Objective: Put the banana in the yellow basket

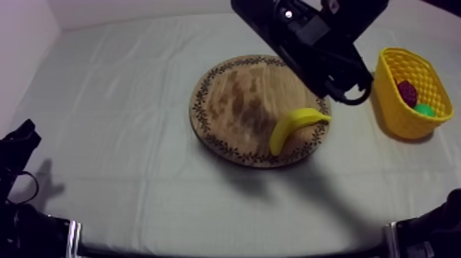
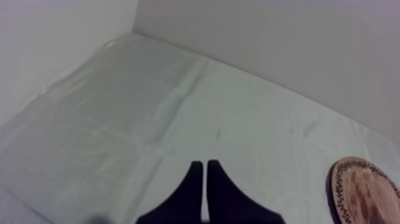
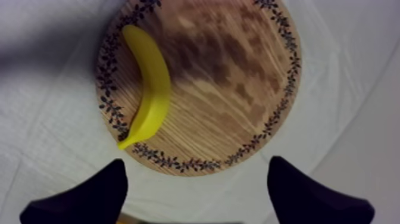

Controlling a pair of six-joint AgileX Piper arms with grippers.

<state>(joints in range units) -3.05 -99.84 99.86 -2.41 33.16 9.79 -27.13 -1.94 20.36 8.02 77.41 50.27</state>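
Note:
The yellow banana (image 1: 295,125) lies on the right side of the round wooden board (image 1: 233,103), its tip reaching the patterned rim. My right arm (image 1: 309,41) comes in from the upper right and hangs over the board's far right part. In the right wrist view my right gripper (image 3: 196,182) is open above the board (image 3: 238,89), its fingers (image 3: 89,193) wide apart, with the banana (image 3: 149,83) just ahead of them. The yellow basket (image 1: 394,103) stands to the right of the board. My left gripper (image 2: 205,179) is shut on nothing over bare cloth.
A small red fruit (image 1: 407,91) and a green fruit (image 1: 424,109) lie inside the basket. My left arm (image 1: 17,147) rests low at the table's left edge. The left wrist view catches the board's rim (image 2: 357,190) and the white walls behind the table.

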